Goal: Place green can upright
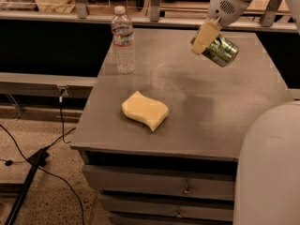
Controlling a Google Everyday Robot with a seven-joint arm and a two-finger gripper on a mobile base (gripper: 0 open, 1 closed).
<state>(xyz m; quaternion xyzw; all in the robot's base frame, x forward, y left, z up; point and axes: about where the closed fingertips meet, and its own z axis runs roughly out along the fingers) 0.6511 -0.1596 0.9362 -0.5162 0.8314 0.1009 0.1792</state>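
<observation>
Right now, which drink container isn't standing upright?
The green can, held tilted in the gripper over the table; the clear water bottle stands upright.

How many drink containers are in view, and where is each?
2. The water bottle stands upright at the far left of the table. The green can is held tilted in the gripper, above the far right side. None seems hidden.

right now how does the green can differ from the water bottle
Pose: the water bottle stands upright on the table; the green can is tilted, held above the table in the gripper at the far right.
Look: the green can is opaque green metal; the water bottle is clear plastic with a white cap.
Size: the water bottle is taller than the green can.
Both are drink containers.
</observation>
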